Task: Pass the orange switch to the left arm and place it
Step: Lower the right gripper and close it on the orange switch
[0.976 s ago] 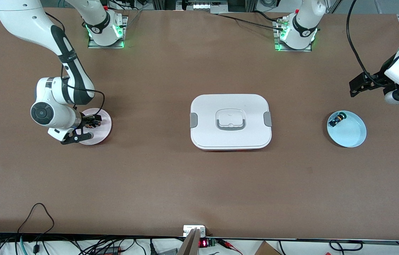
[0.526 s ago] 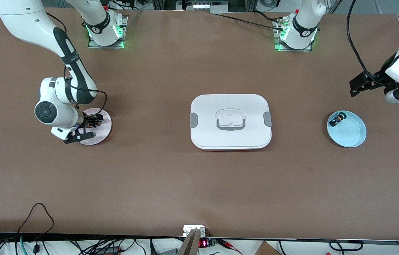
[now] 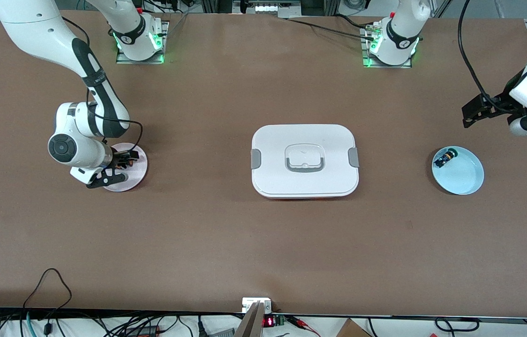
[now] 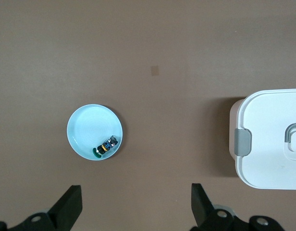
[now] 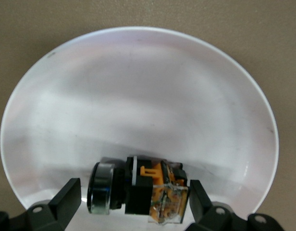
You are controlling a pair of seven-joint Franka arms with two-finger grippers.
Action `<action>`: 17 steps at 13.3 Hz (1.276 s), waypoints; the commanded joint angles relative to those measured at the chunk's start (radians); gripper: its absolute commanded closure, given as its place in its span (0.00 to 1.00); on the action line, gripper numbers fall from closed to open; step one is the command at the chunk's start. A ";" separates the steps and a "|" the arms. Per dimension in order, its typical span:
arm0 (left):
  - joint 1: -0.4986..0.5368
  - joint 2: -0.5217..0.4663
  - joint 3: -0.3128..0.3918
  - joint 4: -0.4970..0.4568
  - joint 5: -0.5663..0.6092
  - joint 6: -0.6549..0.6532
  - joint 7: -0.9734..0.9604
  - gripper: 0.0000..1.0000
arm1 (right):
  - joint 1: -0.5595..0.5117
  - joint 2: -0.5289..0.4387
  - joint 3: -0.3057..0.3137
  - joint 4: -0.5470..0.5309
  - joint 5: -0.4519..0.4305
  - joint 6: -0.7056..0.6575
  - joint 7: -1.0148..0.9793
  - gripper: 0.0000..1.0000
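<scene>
The orange switch (image 3: 123, 163) lies on its side on a pink plate (image 3: 135, 176) toward the right arm's end of the table. In the right wrist view the switch (image 5: 138, 190) has a black body, a silver ring and an orange rear, and it lies near the rim of the plate (image 5: 138, 86). My right gripper (image 3: 125, 165) is low over the plate, open, with one finger on each side of the switch (image 5: 133, 199). My left gripper (image 3: 471, 112) waits open and empty (image 4: 136, 207) in the air at the left arm's end. The white box (image 3: 305, 161) stands mid-table.
A light-blue plate (image 3: 463, 177) holding a small blue-and-black part (image 3: 444, 158) sits toward the left arm's end; both show in the left wrist view (image 4: 88, 129) (image 4: 105, 146). The box's clipped end shows there too (image 4: 270, 139). Cables hang along the table's near edge.
My right wrist has shifted a little toward the box, bringing its open fingers around the switch on the pink plate. The left arm has barely moved.
</scene>
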 commanded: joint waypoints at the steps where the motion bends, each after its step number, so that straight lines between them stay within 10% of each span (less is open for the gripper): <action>1: 0.007 0.014 -0.002 0.032 -0.014 -0.022 -0.004 0.00 | 0.000 -0.003 0.003 -0.002 0.019 0.009 -0.017 0.02; 17: 0.009 0.020 -0.003 0.034 -0.009 -0.022 -0.004 0.00 | 0.000 -0.003 0.005 0.010 0.022 0.003 -0.020 0.31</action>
